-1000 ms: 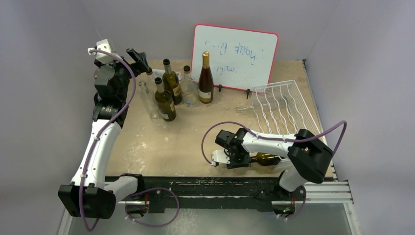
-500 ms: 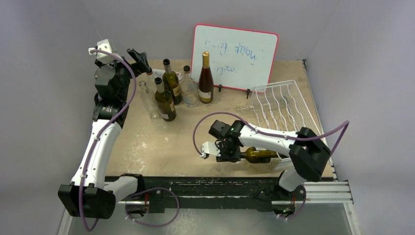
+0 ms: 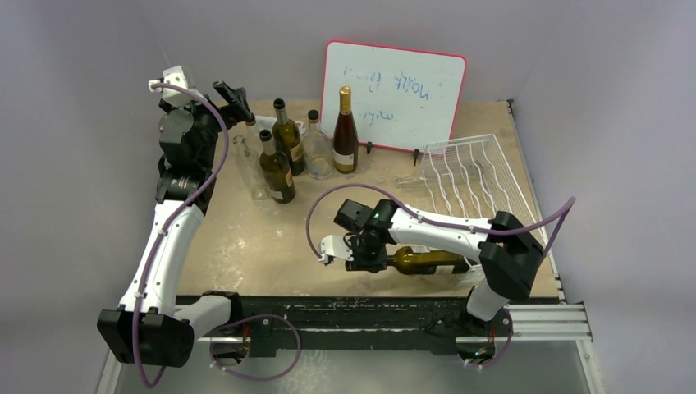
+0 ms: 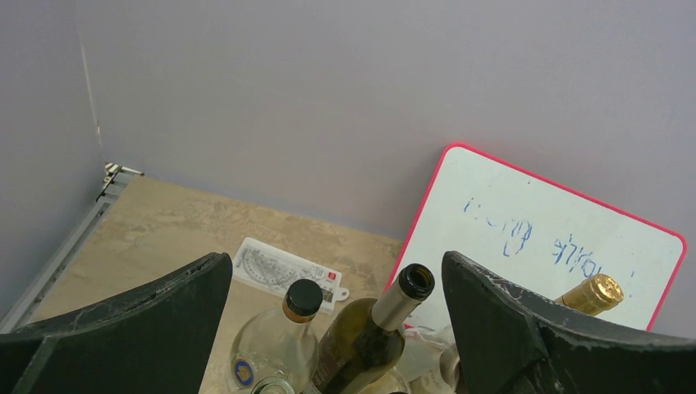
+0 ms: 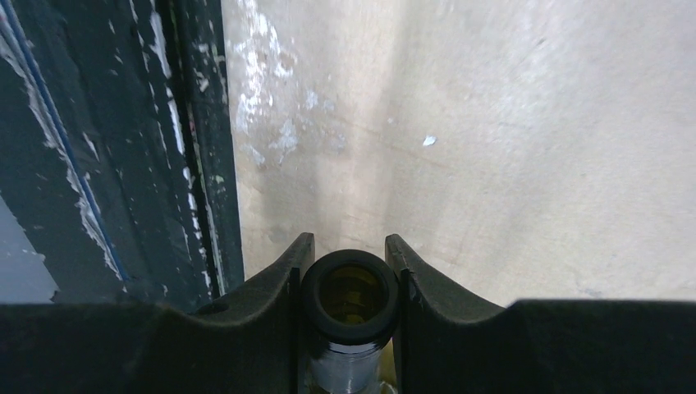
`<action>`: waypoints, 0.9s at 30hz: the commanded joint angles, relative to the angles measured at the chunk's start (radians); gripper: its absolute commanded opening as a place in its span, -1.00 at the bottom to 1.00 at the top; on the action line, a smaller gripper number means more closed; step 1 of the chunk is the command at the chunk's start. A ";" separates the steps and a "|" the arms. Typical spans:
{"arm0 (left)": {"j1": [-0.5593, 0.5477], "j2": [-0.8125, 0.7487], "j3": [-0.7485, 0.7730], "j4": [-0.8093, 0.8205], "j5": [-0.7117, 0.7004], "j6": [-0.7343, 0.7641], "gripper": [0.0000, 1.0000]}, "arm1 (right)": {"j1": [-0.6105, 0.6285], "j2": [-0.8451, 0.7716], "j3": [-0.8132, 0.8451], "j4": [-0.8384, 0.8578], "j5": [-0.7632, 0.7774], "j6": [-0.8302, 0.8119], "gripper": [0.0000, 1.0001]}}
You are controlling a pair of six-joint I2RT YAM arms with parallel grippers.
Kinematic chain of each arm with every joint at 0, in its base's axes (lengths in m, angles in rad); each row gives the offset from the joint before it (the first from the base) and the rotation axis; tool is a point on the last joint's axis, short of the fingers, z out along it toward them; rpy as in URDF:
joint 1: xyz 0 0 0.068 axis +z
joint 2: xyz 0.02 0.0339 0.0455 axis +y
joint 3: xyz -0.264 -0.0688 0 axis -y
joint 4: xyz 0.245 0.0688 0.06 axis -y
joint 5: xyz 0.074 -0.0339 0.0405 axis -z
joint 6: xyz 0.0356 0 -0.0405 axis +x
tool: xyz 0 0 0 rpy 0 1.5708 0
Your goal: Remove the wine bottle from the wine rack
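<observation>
The white wire wine rack sits at the right of the table and still holds the base end of one bottle. A dark olive wine bottle lies on its side near the table's front edge, sticking out of the rack. My right gripper is shut on its neck; in the right wrist view the open bottle mouth sits between the two fingers. My left gripper is open, raised at the back left above a group of standing bottles, seen in its wrist view.
A red-framed whiteboard leans against the back wall. Several upright bottles stand in front of it, including a gold-capped one. A white ruler-like card lies on the table. The black front rail runs close to the right gripper.
My right gripper has dragged the lying bottle leftward along the front edge, farther out of the rack. The left arm has not moved.
</observation>
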 commanded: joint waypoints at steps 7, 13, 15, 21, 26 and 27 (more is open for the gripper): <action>-0.007 -0.014 0.022 0.043 -0.006 0.002 0.99 | 0.042 -0.054 0.182 0.146 -0.082 -0.029 -1.00; -0.008 -0.012 0.020 0.043 -0.009 0.004 0.99 | 0.041 -0.083 0.228 0.227 -0.165 -0.027 -1.00; -0.008 -0.014 0.020 0.043 -0.009 0.005 0.98 | 0.041 -0.069 0.231 0.227 -0.160 -0.025 -1.00; -0.010 -0.014 0.020 0.043 -0.013 0.007 0.98 | 0.043 -0.051 0.277 0.236 -0.146 -0.022 -1.00; -0.011 -0.017 0.020 0.042 -0.017 0.010 0.98 | 0.040 -0.093 0.298 0.340 -0.187 0.077 -1.00; -0.011 -0.016 0.019 0.041 -0.018 0.010 0.99 | 0.033 -0.104 0.298 0.380 -0.200 0.102 -1.00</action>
